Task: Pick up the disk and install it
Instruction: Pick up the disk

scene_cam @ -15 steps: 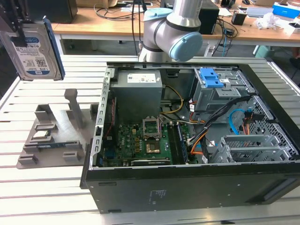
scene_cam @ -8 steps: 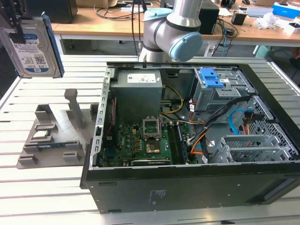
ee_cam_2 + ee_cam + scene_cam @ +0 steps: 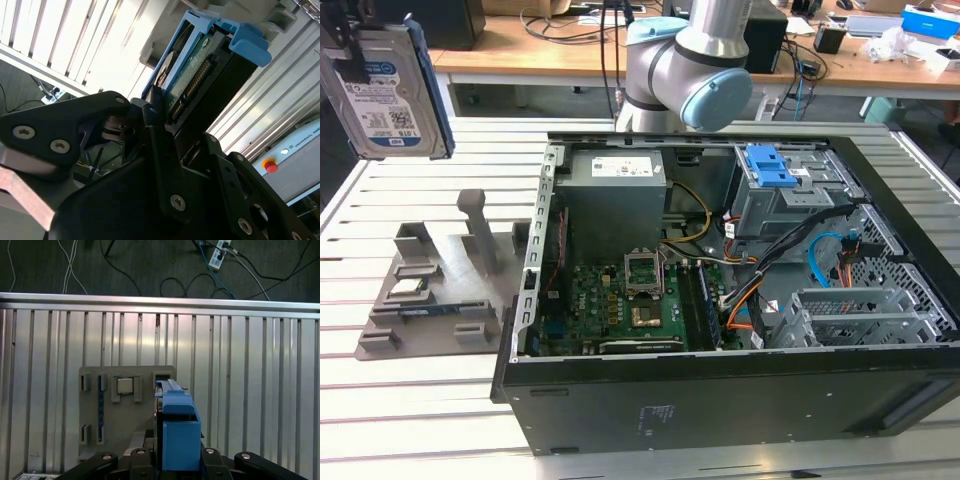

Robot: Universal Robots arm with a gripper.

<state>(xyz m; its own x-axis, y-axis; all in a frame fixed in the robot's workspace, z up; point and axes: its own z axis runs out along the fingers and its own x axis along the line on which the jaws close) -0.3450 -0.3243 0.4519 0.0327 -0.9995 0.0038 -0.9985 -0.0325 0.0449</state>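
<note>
The gripper (image 3: 182, 107) is clamped on the disk (image 3: 385, 95), its black fingers (image 3: 152, 112) pressing either face. The disk is held on edge, high at the exterior view's far left, above the slatted table (image 3: 420, 420) and a grey holder (image 3: 430, 300). The holder keeps a square chip (image 3: 125, 386) in one pocket. To the exterior view's right, the open computer case (image 3: 620, 400) contains a motherboard (image 3: 610, 300), a grey power supply (image 3: 615, 195), cables and a blue-latched cage (image 3: 775, 165).

Exterior view overlooks the computer case (image 3: 720, 400) from above; both wrist views hug the disk (image 3: 177, 435), the first facing the bench (image 3: 250, 365)
</note>
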